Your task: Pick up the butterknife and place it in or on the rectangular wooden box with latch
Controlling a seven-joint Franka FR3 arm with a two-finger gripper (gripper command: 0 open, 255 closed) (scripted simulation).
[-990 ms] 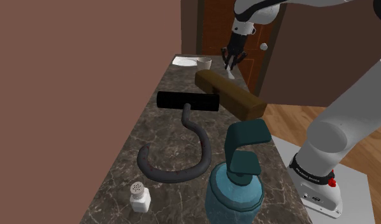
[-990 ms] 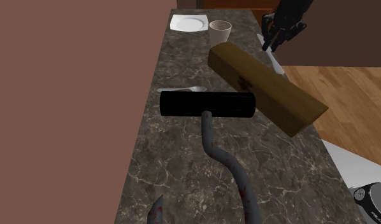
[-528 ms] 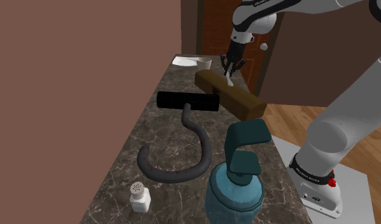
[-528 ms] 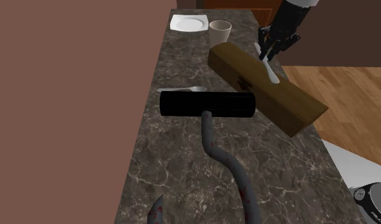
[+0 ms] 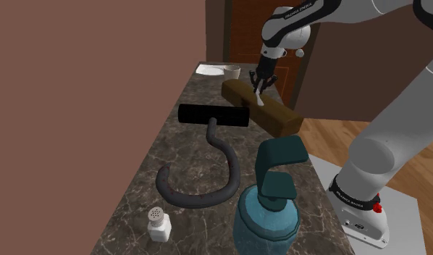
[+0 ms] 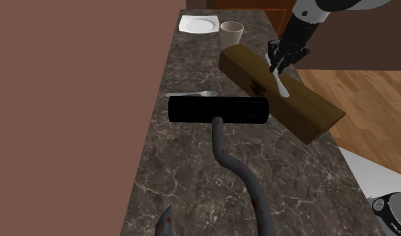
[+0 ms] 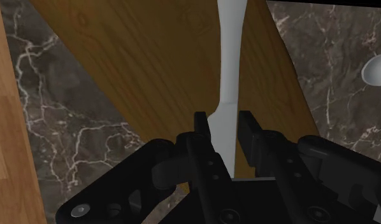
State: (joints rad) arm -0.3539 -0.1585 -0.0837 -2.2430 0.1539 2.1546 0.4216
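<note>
You have the knife (image 6: pixel 279 84) clamped in the gripper (image 6: pixel 282 65), hanging just over the box (image 6: pixel 306 110) lid; you cannot tell whether its tip touches. The pick looks done. Left to do: lower it, let go, back away.

We see clear wood grain on the box (image 7: pixel 157 57), brown and matt. The butterknife (image 7: pixel 230 57) looks smooth and flat pale grey; we cannot tell its material. The countertop (image 6: pixel 192 167) is dark stone with pale veins, like marble. The gripper (image 7: pixel 224 124) is matt black, and the floor (image 6: pixel 367 87) shows warm wooden boards.
</note>
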